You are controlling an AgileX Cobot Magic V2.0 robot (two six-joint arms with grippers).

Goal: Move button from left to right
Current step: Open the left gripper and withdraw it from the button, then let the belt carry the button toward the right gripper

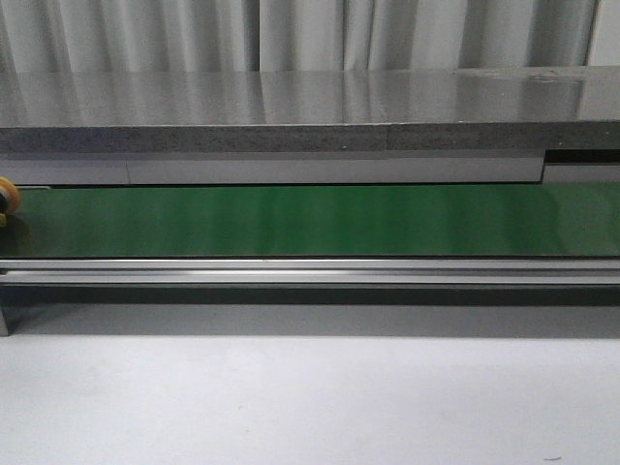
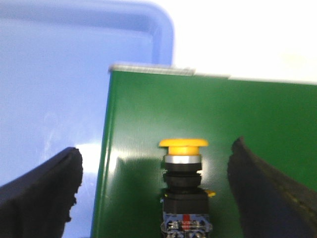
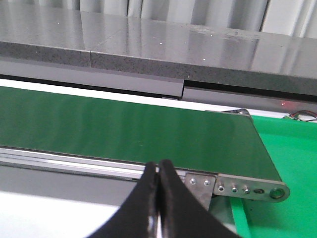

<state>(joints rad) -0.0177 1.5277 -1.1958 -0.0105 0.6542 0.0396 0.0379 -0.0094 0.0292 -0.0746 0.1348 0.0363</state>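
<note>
Lying on its side on the green belt (image 2: 208, 114) between two wide-spread black fingers (image 2: 42, 193), the button (image 2: 183, 183) is the whole story right now. The left gripper (image 2: 156, 193) is released, jaws well apart, one finger out over the belt's end and the other over the green; nothing touches the button, which lies on its side with clear green on both sides.

Reading the step: the button looks freshly placed at the belt's left end, or about to be grasped there; these views cannot settle which. In the front view only a sliver of its yellow cap (image 1: 8, 197) peeks in at the belt's far left edge (image 1: 291, 221). If the belt does the carrying, the next move calls for the left arm to lift straight clear without brushing that cap.

Materials now. The cap is a smooth, round yellow mushroom over a bright metal ring, then a black blocky body with small red and blue marks at its base. Already on its side, so a nudge could, by my guess, roll it. The belt is glossy and smooth. Beyond its end lies a pale blue bin (image 2: 74, 74) with rounded corners.

At the belt's other end, the right gripper (image 3: 158, 198) is clenched on nothing, fingers pressed together, poised just before the metal rail (image 3: 237, 188). Beyond the belt runs a speckled grey stone-like ledge (image 3: 148, 54).
</note>
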